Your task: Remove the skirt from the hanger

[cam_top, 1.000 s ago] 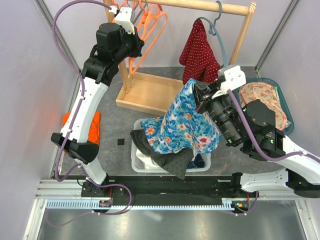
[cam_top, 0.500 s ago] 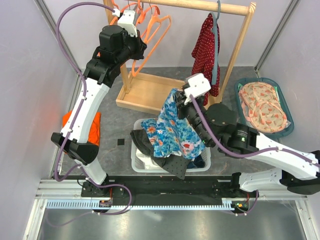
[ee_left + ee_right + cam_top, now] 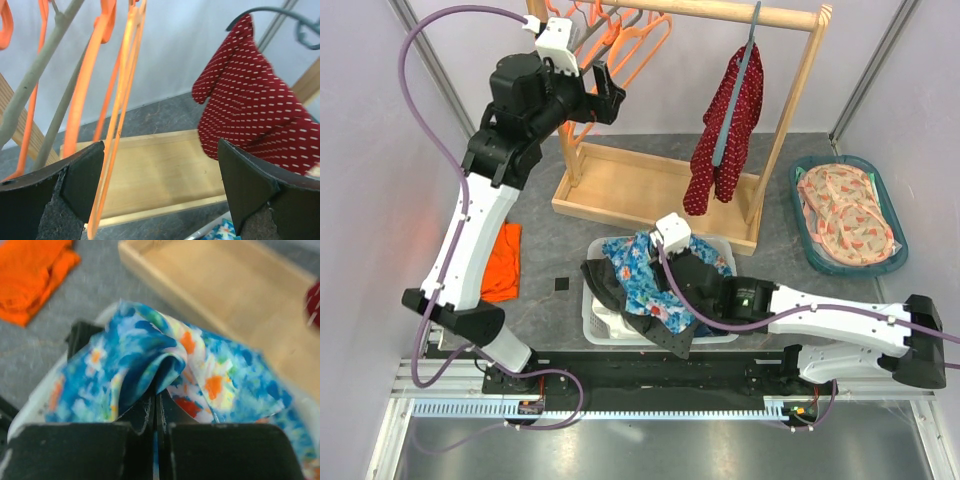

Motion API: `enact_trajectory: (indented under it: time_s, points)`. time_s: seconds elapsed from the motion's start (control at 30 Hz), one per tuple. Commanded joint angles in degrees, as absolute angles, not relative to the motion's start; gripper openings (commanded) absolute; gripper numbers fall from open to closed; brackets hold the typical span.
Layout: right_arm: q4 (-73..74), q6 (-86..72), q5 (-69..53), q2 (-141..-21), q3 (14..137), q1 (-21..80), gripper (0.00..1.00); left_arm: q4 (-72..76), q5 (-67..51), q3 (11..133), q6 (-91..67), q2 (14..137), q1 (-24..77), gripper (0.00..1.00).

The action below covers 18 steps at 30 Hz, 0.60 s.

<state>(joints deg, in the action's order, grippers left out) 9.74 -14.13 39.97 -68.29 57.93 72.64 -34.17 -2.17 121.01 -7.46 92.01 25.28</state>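
1. The right gripper (image 3: 156, 412) has its two fingers pressed together, with a fold of the blue floral skirt (image 3: 150, 355) clamped between them.
2. The skirt is off any hanger. It lies bunched in the white laundry basket (image 3: 592, 318).
3. Under the skirt, a dark garment (image 3: 675, 335) is also in the basket and spills over its front edge.
4. The left gripper (image 3: 160, 165) is raised beside the wooden clothes rack (image 3: 720, 12), with its fingers wide apart and holding nothing.
5. In the left wrist view, the orange hangers (image 3: 125, 90) hang in front of this gripper, nearer to its left finger. A grey hanger (image 3: 35, 85) is among them.
6. On the right part of the rail, a red dotted garment (image 3: 725, 130) hangs on a blue-grey hanger (image 3: 740, 90), tilted to one side.
7. The flat wooden base of the rack (image 3: 620, 185) stands just behind the basket.
8. An orange cloth (image 3: 498, 262) lies on the table at the left, well apart from the basket.
9. At the right, a teal tub (image 3: 796, 200) holds a peach patterned cloth (image 3: 845, 215).
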Motion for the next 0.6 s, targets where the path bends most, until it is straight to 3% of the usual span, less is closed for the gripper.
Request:
enact_trajectory:
  time_s: [0.0,0.3,0.47,0.53,0.57]
  points:
    - [3.54,-28.09,32.71,-67.85,48.72,72.51,0.0,-33.57,-5.36,120.93,-8.44,87.63,27.24,1.0]
    - [-8.26,-53.33,26.11,-73.03,28.06,72.25,0.0,-35.07,-2.73,125.33,-5.98,88.33,31.81,0.99]
    - [-5.46,-56.34,24.79,-75.5,27.33,72.16,0.03,-35.33,-1.15,127.79,-4.49,89.47,34.54,1.0]
    - [-1.07,-54.5,23.74,-74.45,30.31,72.25,0.29,-35.24,-0.53,128.49,-4.13,90.35,35.59,1.0]
    - [1.47,-52.93,23.73,-73.83,31.63,72.33,0.6,-35.16,-0.27,129.37,-3.96,90.79,36.03,1.0]
